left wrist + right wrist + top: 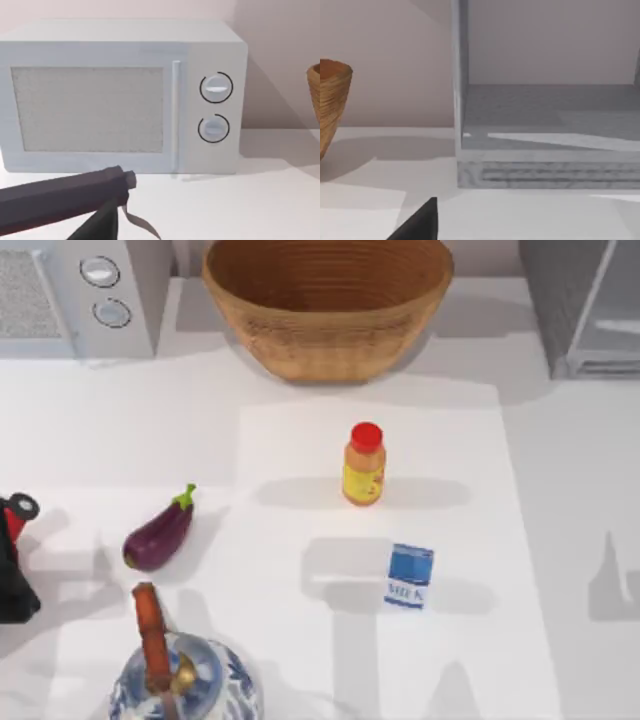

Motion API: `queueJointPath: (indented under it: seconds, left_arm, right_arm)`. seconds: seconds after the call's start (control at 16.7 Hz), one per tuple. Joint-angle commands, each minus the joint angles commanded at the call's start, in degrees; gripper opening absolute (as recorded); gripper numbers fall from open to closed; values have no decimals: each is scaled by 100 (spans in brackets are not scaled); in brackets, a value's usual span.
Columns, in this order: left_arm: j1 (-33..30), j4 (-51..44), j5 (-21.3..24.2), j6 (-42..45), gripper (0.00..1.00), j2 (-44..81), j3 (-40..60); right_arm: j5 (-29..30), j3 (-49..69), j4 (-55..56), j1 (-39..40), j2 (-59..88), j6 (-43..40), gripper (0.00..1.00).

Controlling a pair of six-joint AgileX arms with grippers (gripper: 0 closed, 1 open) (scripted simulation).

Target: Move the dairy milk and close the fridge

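The left end effector (12,560) sits at the desk's left edge, well away from the dairy milk (409,576); whether its fingers are apart cannot be told, and nothing is seen in its hold. A dark finger tip of the right end effector (420,222) shows in the right wrist view, facing the fridge (545,125), its opening likewise undetermined. The dairy milk stands upright on the desk (520,540), just in front of the orange-yellow bottle (364,464), well right of the eggplant (160,533), and well short of the fridge, whose compartment stands open and empty. Judgement: the carton is light, thin-walled and crushable, liable to tip; grip its flat side faces near mid-height, with moderate pressure.
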State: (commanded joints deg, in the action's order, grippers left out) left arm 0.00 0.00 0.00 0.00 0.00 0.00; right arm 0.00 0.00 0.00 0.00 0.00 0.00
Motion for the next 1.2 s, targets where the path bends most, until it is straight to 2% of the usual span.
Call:
queueJointPath:
  seconds: [0.18,0.36,0.96,1.2]
  left_arm:
    - [0,0,0,0,100,0,0]
    - [0,0,0,0,100,0,0]
    - [0,0,0,0,100,0,0]
    - [0,0,0,0,100,0,0]
  right_arm:
    - [77,1,74,78,77,9,100]
    - [636,1,563,641,607,44,100]
    - [4350,85,3365,4310,3600,105,100]
    - [5204,130,4074,5175,4297,105,100]
